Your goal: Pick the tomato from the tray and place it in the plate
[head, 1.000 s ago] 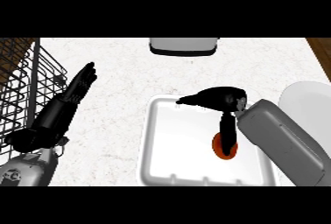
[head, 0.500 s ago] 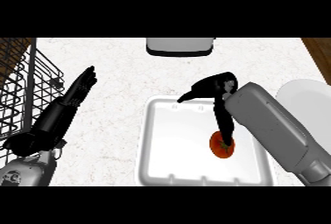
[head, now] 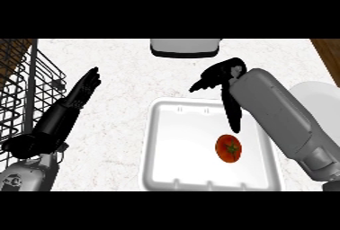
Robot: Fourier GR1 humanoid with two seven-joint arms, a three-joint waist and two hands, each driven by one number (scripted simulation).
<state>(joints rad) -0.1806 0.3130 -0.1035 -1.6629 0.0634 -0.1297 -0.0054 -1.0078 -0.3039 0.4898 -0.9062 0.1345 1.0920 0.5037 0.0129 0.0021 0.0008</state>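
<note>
A red tomato [head: 228, 148] lies in the right half of the white tray [head: 172, 148], fully in sight. My right hand [head: 224, 79] hangs above the tray's far right corner. Its long thumb points down toward the tomato and ends just short of it, while the fingers jut left. The hand is open and holds nothing. At the right edge shows part of the white plate [head: 322, 96], largely hidden behind my right forearm. My left hand [head: 83, 90] rests open on the counter at the left, fingers straight.
A black wire rack [head: 26, 94] stands along the left edge beside my left arm. A grey and white appliance [head: 184, 47] sits at the counter's far edge, behind the tray.
My right hand and forearm have lifted and drawn back toward the far side. The tomato, half covered by the thumb before, now lies uncovered. The left arm has stayed put.
</note>
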